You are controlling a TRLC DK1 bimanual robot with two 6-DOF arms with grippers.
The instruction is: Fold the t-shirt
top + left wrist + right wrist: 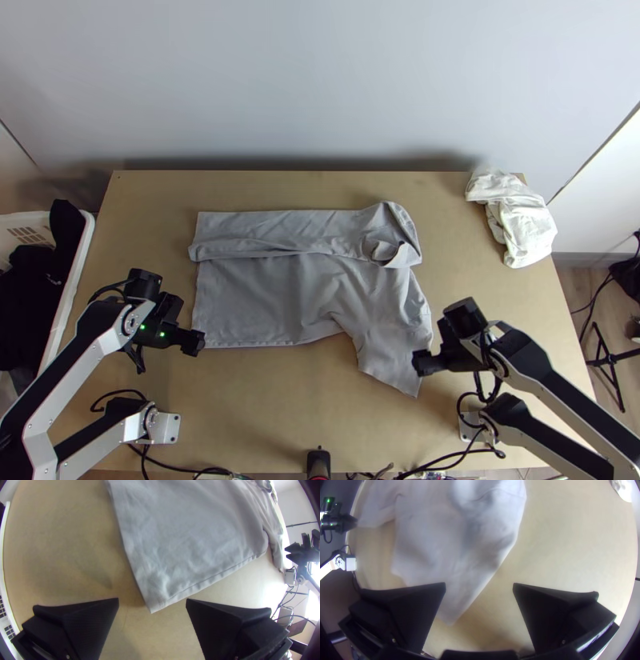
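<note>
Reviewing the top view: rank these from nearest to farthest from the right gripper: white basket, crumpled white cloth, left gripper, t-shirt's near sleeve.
From the right gripper:
1. Near sleeve, right beside it
2. White cloth, far right corner
3. Left gripper, left side
4. White basket, beyond the left edge

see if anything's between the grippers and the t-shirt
Nothing visible stands in the way. The left gripper is open at a bottom corner of the t-shirt, and the right gripper is open at a sleeve, with no object between. The white cloth lies at the table's far right corner, away from both.
</note>
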